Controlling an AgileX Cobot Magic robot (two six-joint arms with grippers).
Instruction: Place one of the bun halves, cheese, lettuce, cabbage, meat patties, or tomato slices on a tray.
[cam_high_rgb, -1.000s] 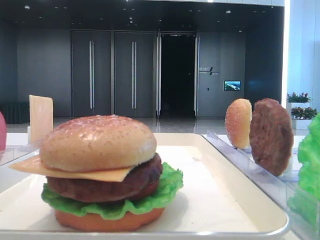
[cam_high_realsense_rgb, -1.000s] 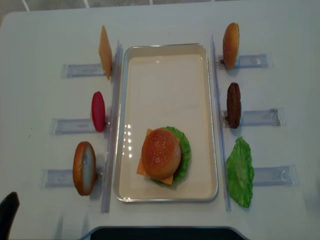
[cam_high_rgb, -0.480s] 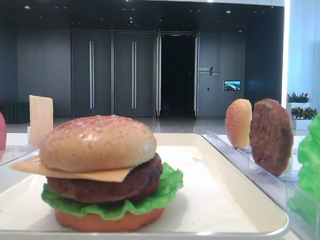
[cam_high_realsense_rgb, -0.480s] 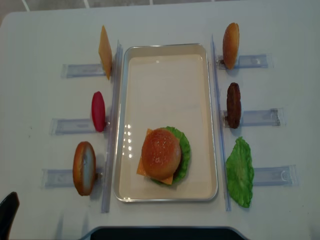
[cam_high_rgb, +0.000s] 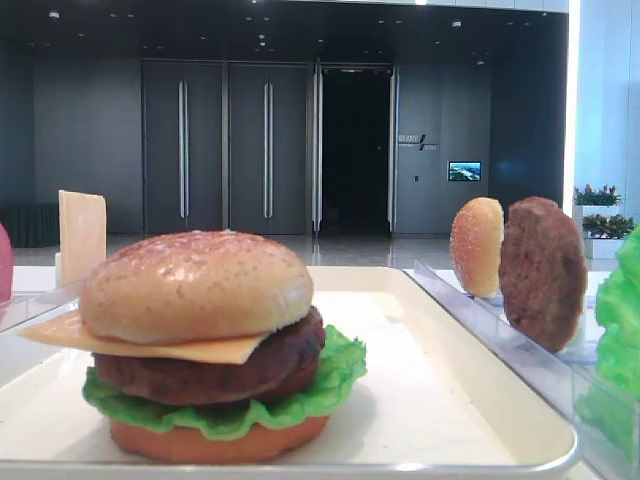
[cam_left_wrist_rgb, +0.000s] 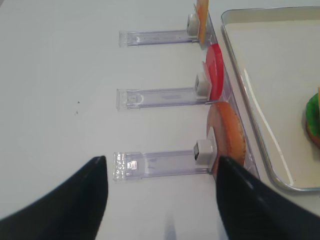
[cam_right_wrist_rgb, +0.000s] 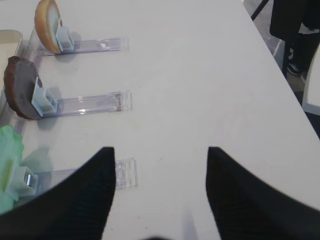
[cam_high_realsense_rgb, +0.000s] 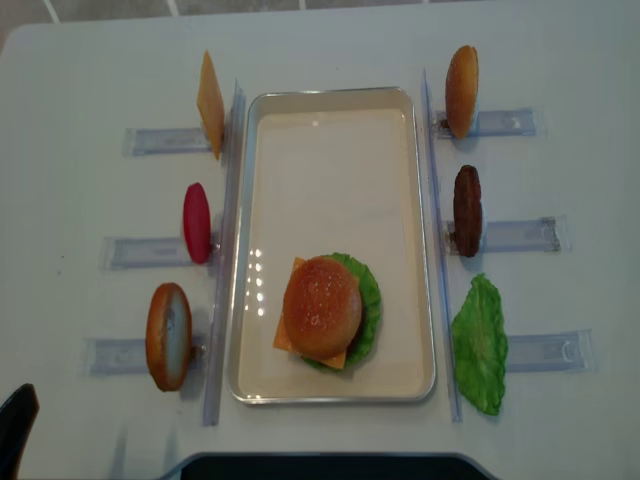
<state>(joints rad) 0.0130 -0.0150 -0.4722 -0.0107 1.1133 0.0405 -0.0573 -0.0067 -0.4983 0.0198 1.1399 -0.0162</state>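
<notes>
The cream tray holds a stacked burger at its near end: bun top, cheese, patty, lettuce and a tomato slice. On clear racks to the left stand a cheese slice, a tomato slice and a bun half. Right of the tray are a bun half, a meat patty and lettuce. My left gripper hangs open and empty over the table beside the near bun half. My right gripper is open and empty, right of the lettuce.
Clear slotted racks lie on both sides of the tray, with long clear rails along its edges. A dark base sits at the table's near edge. The table's right edge has dark furniture beyond it.
</notes>
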